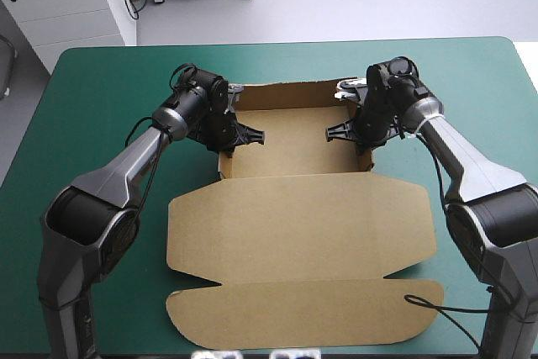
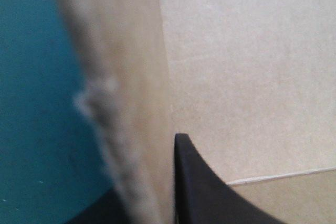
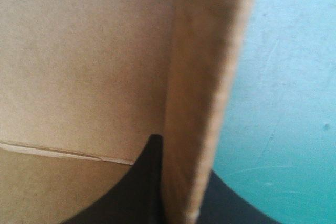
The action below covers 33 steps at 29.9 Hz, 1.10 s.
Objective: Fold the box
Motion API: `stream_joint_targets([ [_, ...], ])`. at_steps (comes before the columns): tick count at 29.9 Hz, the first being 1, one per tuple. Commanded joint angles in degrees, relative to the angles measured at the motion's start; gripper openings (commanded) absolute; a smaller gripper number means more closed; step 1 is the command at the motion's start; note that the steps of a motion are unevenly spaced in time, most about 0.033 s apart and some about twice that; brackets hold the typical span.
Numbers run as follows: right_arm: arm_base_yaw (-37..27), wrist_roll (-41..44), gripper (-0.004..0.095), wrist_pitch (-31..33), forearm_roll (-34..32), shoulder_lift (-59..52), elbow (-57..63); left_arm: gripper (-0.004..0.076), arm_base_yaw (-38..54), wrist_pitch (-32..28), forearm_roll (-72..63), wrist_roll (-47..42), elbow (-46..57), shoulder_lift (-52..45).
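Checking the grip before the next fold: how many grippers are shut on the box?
2. The left gripper is shut on the left raised wall of the box; the right gripper is shut on its right raised wall. Both are in plain view.

Left wrist view: wall of the box (image 2: pixel 134 66) blurred, hiding most of one finger (image 2: pixel 97 213) of the left end effector (image 2: pixel 149 161). Same at the right end effector (image 3: pixel 184 161), one finger (image 3: pixel 231 203) half covered
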Motion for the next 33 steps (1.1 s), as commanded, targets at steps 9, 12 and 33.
stream_joint_targets([
  [9, -0.45, -1.57, 0.0015, 0.86, -0.13, -3.25, -1.64, 0.0, -0.06, 3.49, 1.89, 3.01, -1.59, -2.84],
  [12, -0.45, -1.97, 0.0147, 0.86, 1.44, -3.25, -1.64, 0.0042, -0.06, 3.49, 0.82, 3.12, -1.59, -2.84],
  [33, -0.45, 0.85, 0.0707, -5.23, 0.21, -3.25, -3.29, 0.0554, -0.18, 3.49, 4.0, 5.88, -7.1, -2.97],
])
